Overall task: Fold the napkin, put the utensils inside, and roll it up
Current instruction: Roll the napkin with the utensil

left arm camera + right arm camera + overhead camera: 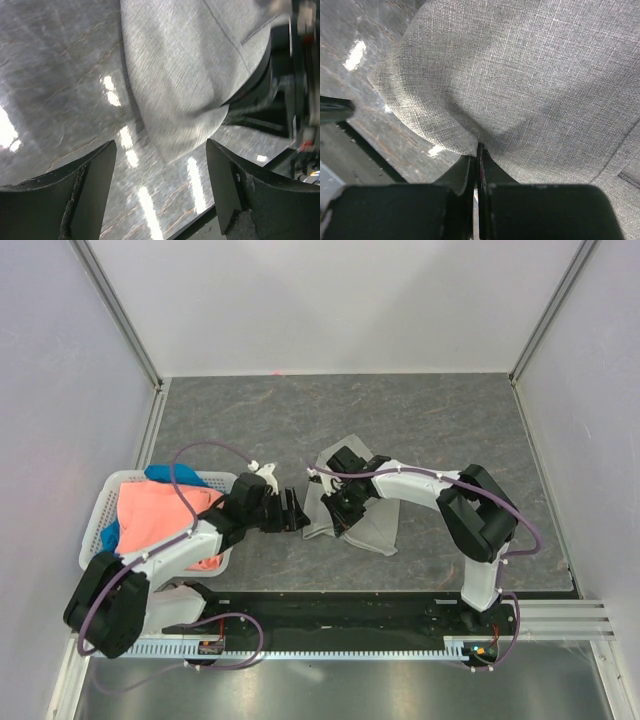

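The grey napkin (pixel 372 530) lies rumpled on the dark desk (pixel 450 420) near its middle, just in front of the two arms. The right fingers (pixel 496 172) are pressed together on a fold at the napkin's edge, pinching the cloth, which swells out beyond them. The left fingers (pixel 95 170) are spread wide and low over the desk. A rounded corner of the napkin reaches into the gap between them and touches neither. At the desk's left side stands a white basket (pixel 95 535) holding a coral cloth (pixel 160 515) and a blue cloth (pixel 170 476).
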Available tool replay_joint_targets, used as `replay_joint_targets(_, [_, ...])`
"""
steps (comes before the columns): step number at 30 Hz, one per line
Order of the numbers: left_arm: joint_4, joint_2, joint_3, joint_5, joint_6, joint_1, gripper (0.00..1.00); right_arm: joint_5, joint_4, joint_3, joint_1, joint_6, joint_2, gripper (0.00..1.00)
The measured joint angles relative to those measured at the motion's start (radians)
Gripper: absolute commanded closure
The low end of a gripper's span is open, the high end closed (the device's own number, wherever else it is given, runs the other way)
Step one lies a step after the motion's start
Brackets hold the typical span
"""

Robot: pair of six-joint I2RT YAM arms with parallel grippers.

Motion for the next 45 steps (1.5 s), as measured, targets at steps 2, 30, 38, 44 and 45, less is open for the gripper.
replay_joint_targets(2, [0.009, -0.046, -0.037, -0.005, 0.010, 0.000, 0.20, -0.031, -0.019, 0.016, -0.015, 0.000, 0.014, 1.00])
replay_joint_targets(30, [0.447, 0.020, -0.157, -0.056, 0.370, -0.254, 0.15, -0.311, -0.107, 0.083, -0.141, 0.023, 0.159, 1.00])
replay_joint_targets(38, [0.482, 0.106, -0.118, -0.060, 0.430, -0.269, 0.18, -0.336, -0.113, 0.085, -0.153, 0.023, 0.170, 1.00])
replay_joint_targets(44, [0.489, 0.139, -0.117, -0.086, 0.457, -0.281, 0.25, -0.343, -0.114, 0.085, -0.158, 0.023, 0.172, 1.00])
replay_joint_targets(45, [0.489, 0.141, -0.117, -0.089, 0.462, -0.284, 0.28, -0.343, -0.114, 0.085, -0.158, 0.023, 0.172, 1.00])
